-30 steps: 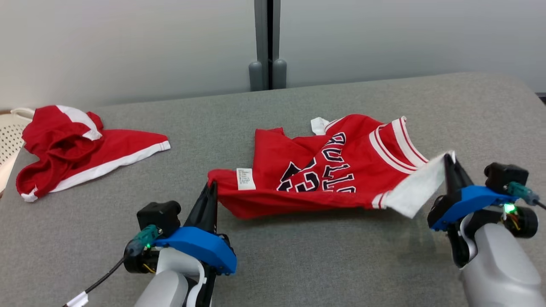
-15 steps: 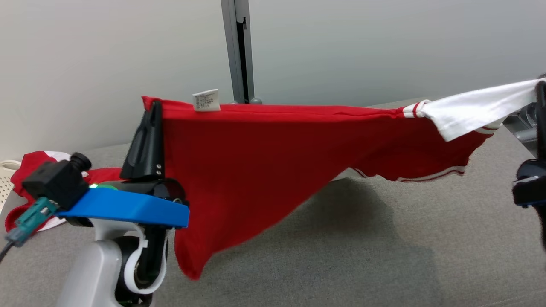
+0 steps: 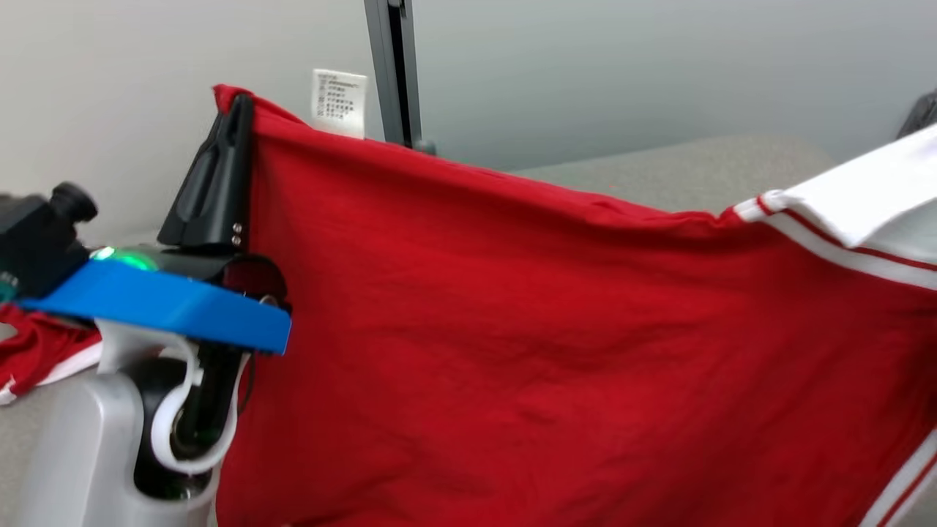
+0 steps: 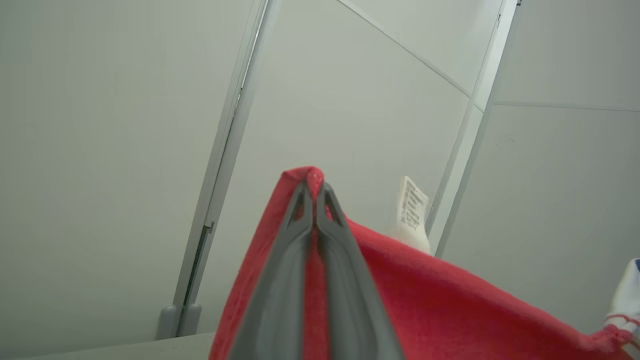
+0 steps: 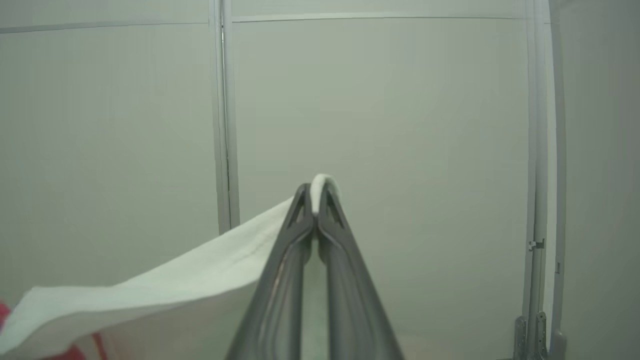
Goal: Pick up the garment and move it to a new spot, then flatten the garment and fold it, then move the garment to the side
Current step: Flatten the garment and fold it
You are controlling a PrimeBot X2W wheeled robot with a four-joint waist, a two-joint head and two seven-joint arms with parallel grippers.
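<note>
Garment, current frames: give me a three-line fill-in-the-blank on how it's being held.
1. The left tool is shut on a ____ corner of the garment.
2. The right tool is shut on a ____ strip of it.
3. The care label stands up from the top edge, nearer the ____ tool.
Missing words: red; white; left.

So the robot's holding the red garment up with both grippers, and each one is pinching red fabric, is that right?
Not quite. The left gripper does pinch red fabric of the garment, but the right gripper is pinching its white part, as the right wrist view shows. Both grippers do hold it up.
</note>
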